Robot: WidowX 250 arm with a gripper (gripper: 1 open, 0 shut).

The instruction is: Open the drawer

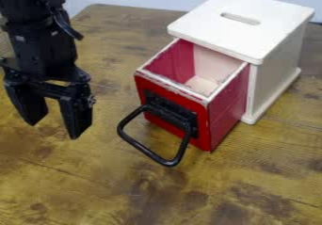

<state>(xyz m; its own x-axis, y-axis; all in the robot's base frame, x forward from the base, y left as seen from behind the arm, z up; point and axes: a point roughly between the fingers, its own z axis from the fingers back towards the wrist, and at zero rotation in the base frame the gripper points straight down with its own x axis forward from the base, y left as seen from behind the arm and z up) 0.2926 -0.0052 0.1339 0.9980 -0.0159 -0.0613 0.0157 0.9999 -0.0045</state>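
The red drawer stands pulled partway out of the cream-white cabinet, its pinkish inner walls showing. Nothing lies inside it. The large black loop handle hangs from the drawer's front and rests on the table. My black gripper hovers to the left of the handle, pointing down, apart from it. Its two fingers stand wide open with nothing between them.
The worn wooden table spreads in front and to the left. The cabinet has a slot on its top and sits at the back right.
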